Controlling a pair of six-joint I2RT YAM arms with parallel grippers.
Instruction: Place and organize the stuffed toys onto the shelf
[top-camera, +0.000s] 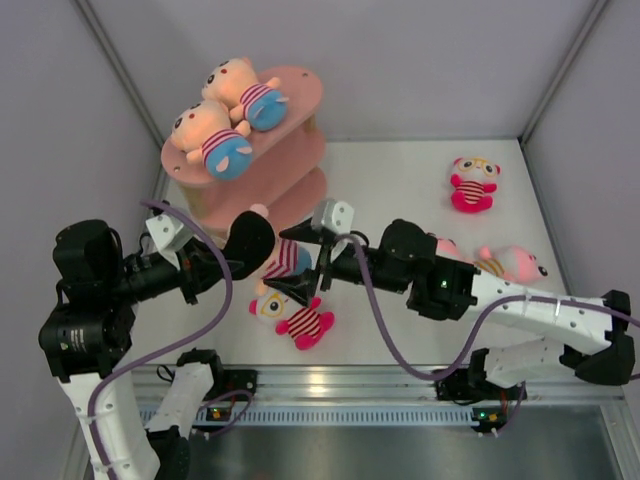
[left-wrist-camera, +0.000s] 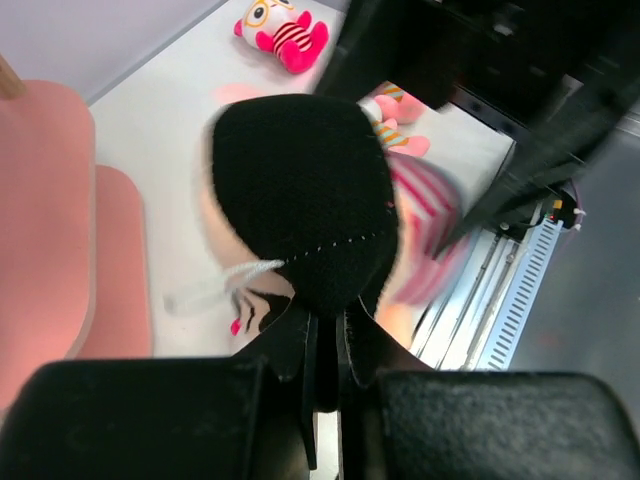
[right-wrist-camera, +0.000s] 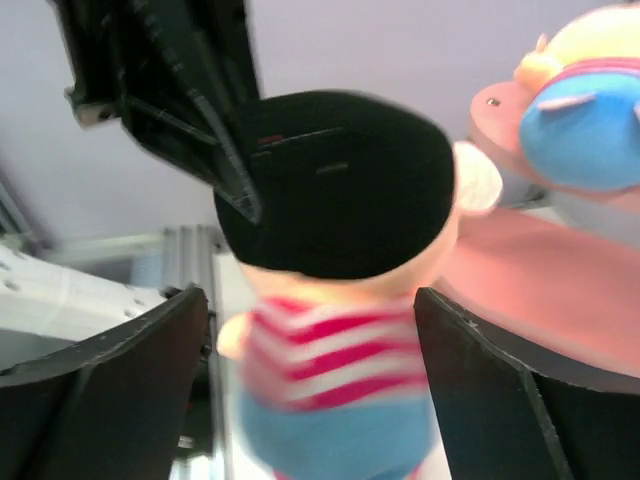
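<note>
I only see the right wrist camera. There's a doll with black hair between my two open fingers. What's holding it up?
Observer: The left gripper is shut on the black-haired doll, pinching its head.
Operator: How many toys are on the shelf? I only see a blue bottom.
Observer: Two peach-headed toys lie side by side on the top board of the shelf.
Operator: Any more toys lying around?
Observer: At least three on the table: a glasses toy near the arm bases, a second glasses toy at the far right, and a pink toy by the right edge.
</note>
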